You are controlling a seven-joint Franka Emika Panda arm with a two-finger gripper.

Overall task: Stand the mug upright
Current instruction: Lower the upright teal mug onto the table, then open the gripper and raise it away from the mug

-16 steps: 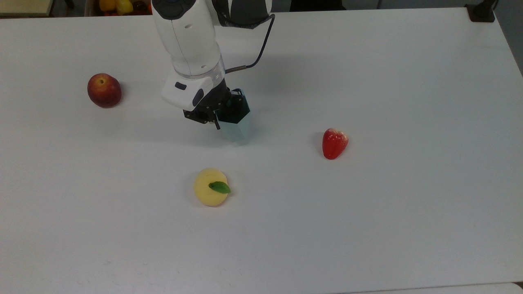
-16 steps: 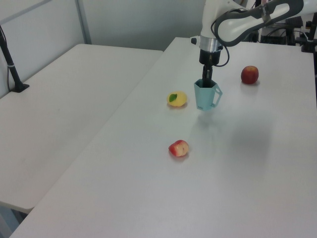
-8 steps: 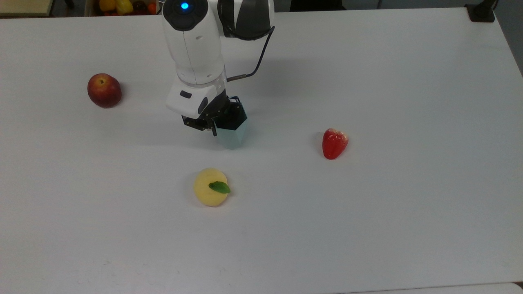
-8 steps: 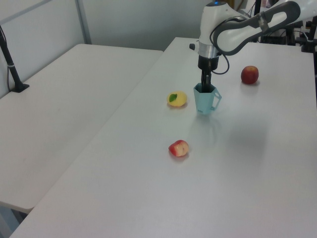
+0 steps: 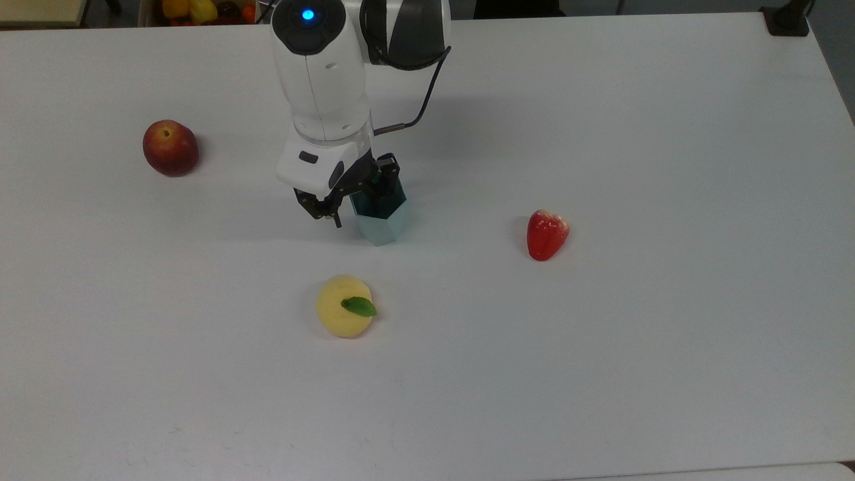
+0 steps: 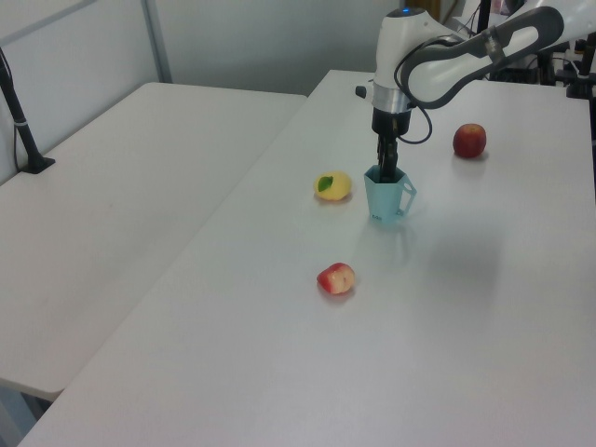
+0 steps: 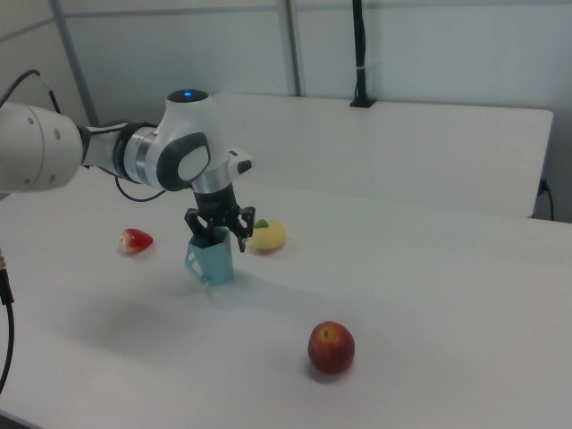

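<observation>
one mug (image 5: 381, 224) stands upright mid-table, nearer the far edge, the gripper (image 5: 357, 200) apparently spread astride its rim, gripping nothing; a straight-up withdrawal should avoid tipping it.

Light is even and bright, apparently from overhead, and the matte white tabletop (image 5: 601, 374) takes it without hard glare. Shadows are soft: a broad grey smear lies beside the white robot arm (image 5: 320, 80) in the top view, and a faint one trails off the pale blue-teal faceted mug (image 6: 386, 200) in the left view (its edges barely defined). Colours look slightly washed, and fine detail is soft throughout.
</observation>
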